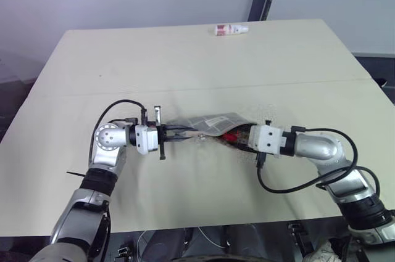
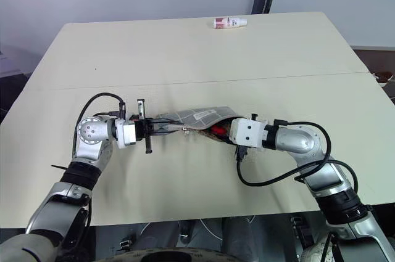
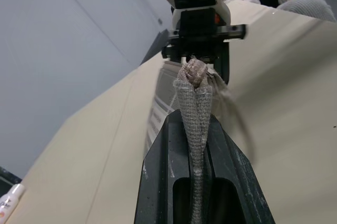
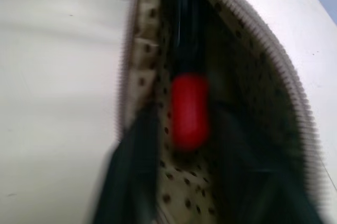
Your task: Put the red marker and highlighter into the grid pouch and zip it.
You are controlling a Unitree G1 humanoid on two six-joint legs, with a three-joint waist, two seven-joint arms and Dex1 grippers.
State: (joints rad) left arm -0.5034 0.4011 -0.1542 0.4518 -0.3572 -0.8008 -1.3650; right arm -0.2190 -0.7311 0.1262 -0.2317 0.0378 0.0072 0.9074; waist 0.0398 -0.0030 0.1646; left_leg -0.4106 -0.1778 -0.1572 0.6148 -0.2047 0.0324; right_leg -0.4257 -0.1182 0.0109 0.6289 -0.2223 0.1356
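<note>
The pouch [image 1: 213, 123] hung off the table [image 1: 185, 58] between the two arms, held up at one end. The left gripper [image 1: 179, 132] had its jaws pressed together, pinching the fabric end of the pouch, and that pinch looked firm in the left wrist view, cloth squeezed flat between the black fingers [image 3: 160, 182]. At the other end the right gripper [image 2: 223, 130] sat right at the open mouth, and the marker [image 4: 188, 109] lay inside, red end towards the camera, against the dotted lining. The right jaws were opening to let go of it; the fingers were blurred there.

No highlighter in sight, so whether it was already in could not be judged.

The step in hand looked like seating the marker deep in the pouch. To do it well, the left grip wanted to hold the pouch taut and level so the mouth stayed wide, and the right wanted to release only once the marker lay fully past the zipper teeth [image 4: 274, 50]. Backing out straight along the opening would avoid dragging it out again. The small white bottle [image 1: 231, 29] at the far edge was no concern.
</note>
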